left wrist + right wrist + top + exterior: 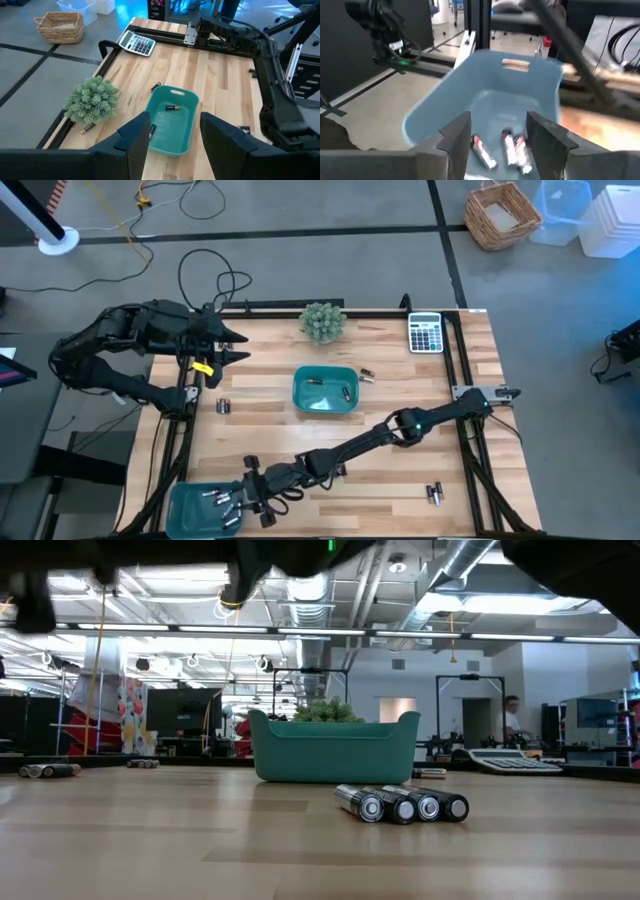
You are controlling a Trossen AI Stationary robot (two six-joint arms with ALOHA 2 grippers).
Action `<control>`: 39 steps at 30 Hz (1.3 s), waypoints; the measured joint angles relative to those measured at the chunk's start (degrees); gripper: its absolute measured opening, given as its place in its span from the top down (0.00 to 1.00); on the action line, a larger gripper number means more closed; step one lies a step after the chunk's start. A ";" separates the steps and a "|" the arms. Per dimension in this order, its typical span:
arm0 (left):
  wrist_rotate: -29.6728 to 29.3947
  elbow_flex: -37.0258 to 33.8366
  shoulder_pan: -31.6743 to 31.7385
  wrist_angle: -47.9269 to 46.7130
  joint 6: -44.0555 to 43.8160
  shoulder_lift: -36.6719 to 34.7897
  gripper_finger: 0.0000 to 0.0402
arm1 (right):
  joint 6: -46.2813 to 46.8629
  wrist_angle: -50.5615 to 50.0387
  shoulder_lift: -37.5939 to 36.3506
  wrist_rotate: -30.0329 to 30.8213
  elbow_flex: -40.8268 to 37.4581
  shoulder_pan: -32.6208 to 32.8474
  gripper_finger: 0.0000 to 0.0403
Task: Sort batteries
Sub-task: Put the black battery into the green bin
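Low view caught four batteries (402,805) lying side by side on the table (200,850), which the right wrist cam missed.
Up top, the right gripper (243,493) hung over the corner tray (185,510), and its own cam showed the fingers (455,132) spread apart with nothing between them, three cells (505,149) lying loose in that tray below. The left gripper (232,346) sat parked at the far left edge, jaws apart, empty, looking toward the middle tray (172,125) with two cells inside.

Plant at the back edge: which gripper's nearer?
Left. The left gripper hovers well left of the plant, at the table's back-left. The right gripper hangs over the front-left tray, far from it.
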 joint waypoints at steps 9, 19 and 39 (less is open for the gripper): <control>-0.78 0.00 0.00 -0.09 -0.47 0.06 0.58 | -12.23 -9.46 -11.04 2.03 0.15 -0.16 0.52; -1.31 0.07 0.00 0.22 0.38 0.60 0.58 | -16.50 -16.88 -14.47 4.39 0.00 -0.62 0.77; -1.32 0.04 0.00 1.68 2.98 0.63 0.58 | -17.45 -23.24 -17.97 3.49 -0.34 -2.80 1.00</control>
